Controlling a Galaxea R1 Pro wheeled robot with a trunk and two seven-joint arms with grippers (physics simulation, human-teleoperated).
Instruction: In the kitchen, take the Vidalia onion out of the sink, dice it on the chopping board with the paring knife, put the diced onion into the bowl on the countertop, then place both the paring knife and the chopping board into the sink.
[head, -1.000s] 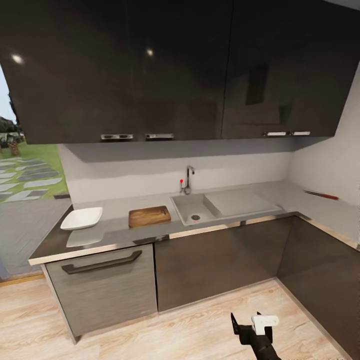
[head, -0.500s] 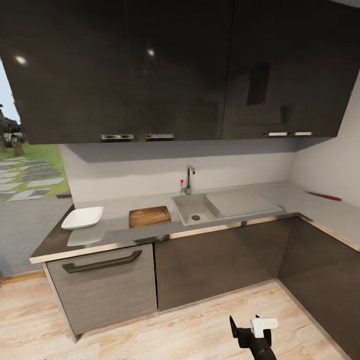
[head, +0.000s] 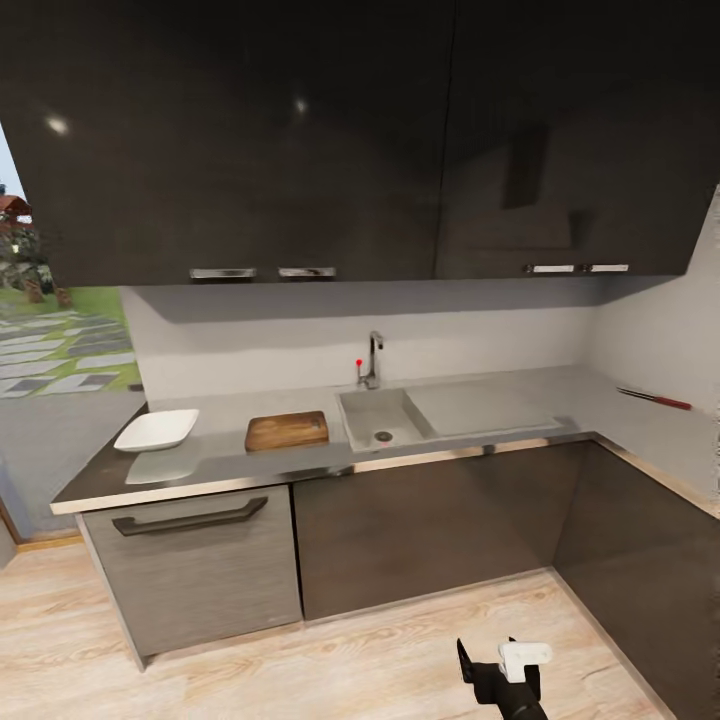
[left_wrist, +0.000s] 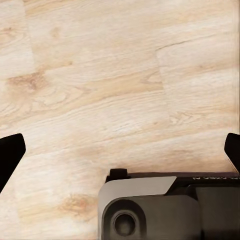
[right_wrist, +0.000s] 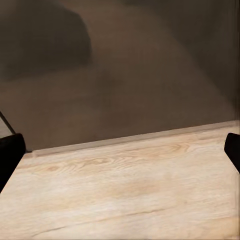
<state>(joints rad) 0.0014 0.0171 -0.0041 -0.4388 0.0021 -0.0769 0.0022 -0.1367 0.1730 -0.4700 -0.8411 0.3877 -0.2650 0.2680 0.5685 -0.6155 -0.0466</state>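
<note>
Kitchen counter (head: 230, 465) runs along the far wall beneath dark upper cabinets (head: 300, 140), then turns along the right-hand wall. From left to right it carries: the bowl (head: 156, 429) near the left end; the chopping board (head: 287, 431) lying flat, well apart from the bowl and just beside the sink (head: 440, 412); and the paring knife (head: 655, 399) on the right-hand run, well apart from the sink.

The Vidalia onion cannot be made out; the visible basin floor shows the drain alone.

Handling, as a judgement: the onion is firm, smooth and apt to roll, so grip it across its widest part. The knife is slim and lies low; take it by the red handle. The board is stiff and flat; lift it at an edge or the handle slot.

Left claw (left_wrist: 120, 150): fingertips spread wide, nothing between them, above wooden floor (left_wrist: 100, 75). Right claw (right_wrist: 120, 150): likewise wide and empty, facing a lower cabinet front.
</note>
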